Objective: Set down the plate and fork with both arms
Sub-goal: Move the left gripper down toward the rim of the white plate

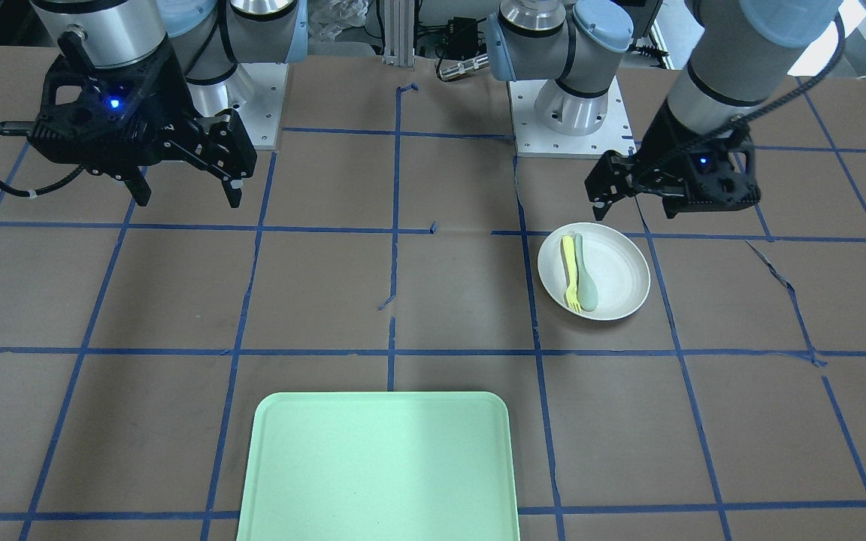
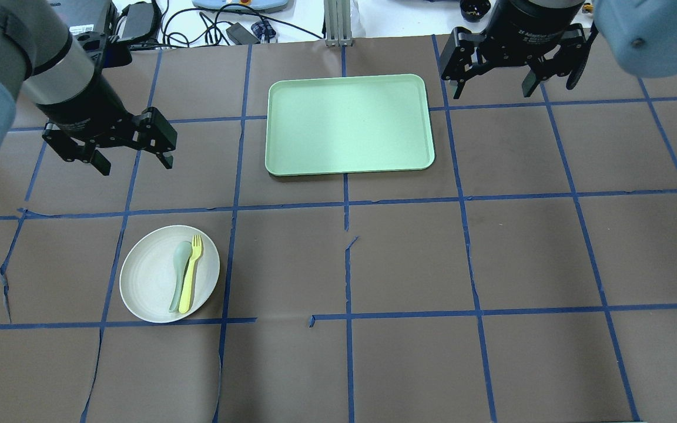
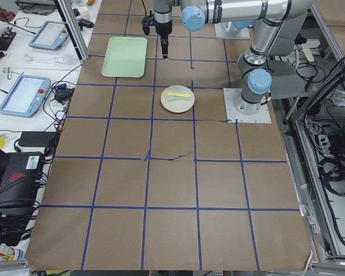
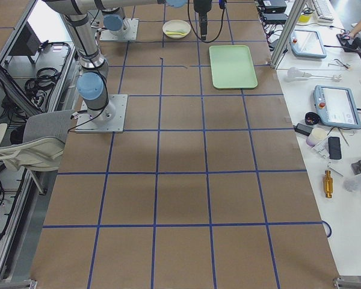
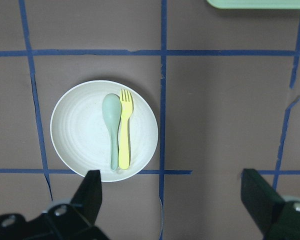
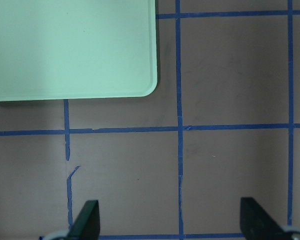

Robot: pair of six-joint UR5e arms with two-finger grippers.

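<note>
The off-white plate (image 2: 144,276) lies on the brown table on my left side. The yellow fork (image 2: 190,276) and a grey-green spoon (image 2: 178,270) lie side by side on it. My left gripper (image 2: 136,166) hangs open and empty high above the table near the plate. Its wrist view shows the plate (image 5: 80,132) and the fork (image 5: 124,135) below, left of centre between the open fingers (image 5: 92,192). My right gripper (image 2: 493,93) is open and empty, high beside the tray's right end. In the front view the plate (image 1: 617,263), the fork (image 1: 570,272), the left gripper (image 1: 632,209) and the right gripper (image 1: 188,201) all show.
A pale green rectangular tray (image 2: 350,123) lies at the table's far middle, with nothing on it; its corner shows in the right wrist view (image 6: 65,45). Blue tape lines cross the brown table cover. Both arm bases stand at the robot's edge of the table.
</note>
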